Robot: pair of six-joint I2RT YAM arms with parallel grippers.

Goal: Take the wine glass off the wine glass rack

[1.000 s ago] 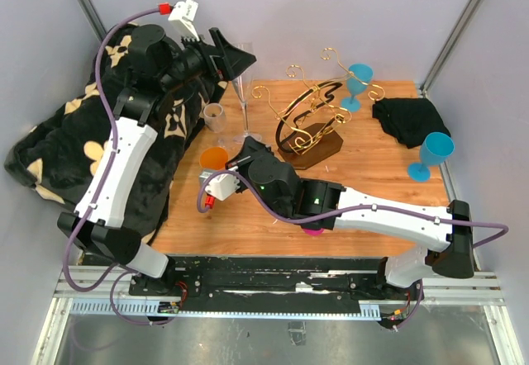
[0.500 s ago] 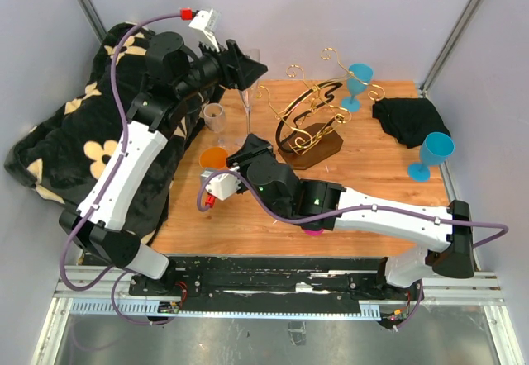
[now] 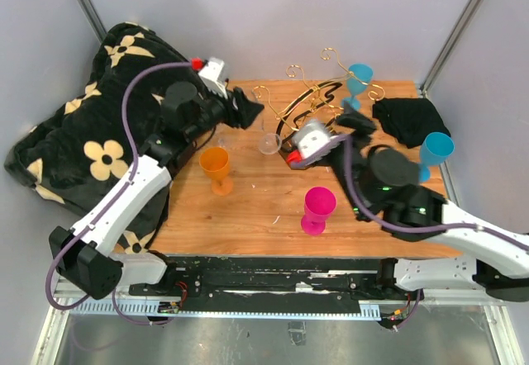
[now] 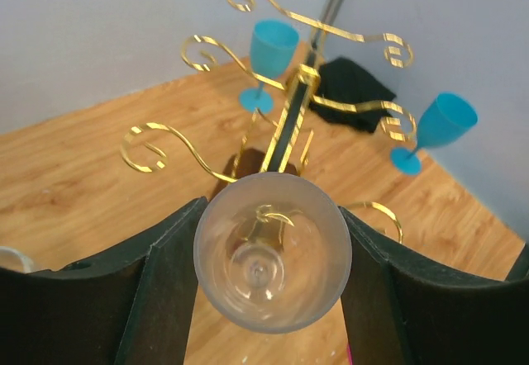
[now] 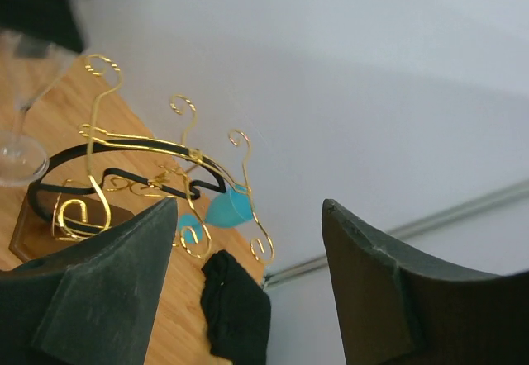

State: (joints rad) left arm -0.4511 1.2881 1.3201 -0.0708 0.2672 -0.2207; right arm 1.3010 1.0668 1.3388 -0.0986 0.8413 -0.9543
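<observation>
The left pincer grips the clear wine glass by the bowl, prob. so its stem slides free of the gold rack just beside, while the right pincer hangs open, empty.

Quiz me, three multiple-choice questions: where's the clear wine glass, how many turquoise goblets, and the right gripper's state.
1. Against the wine glass rack, the clear wine glass: A hangs on it; B is off it, in the left gripper's jaws; C lies under it.
2. Turquoise goblets: A two; B one; C four.
3. The right gripper's jaws: A shut tight; B shut on a stem; C open, empty.
B, its bowl sits between the jaws; A, one behind the rack, one far right; C, a bare gap between them.
</observation>
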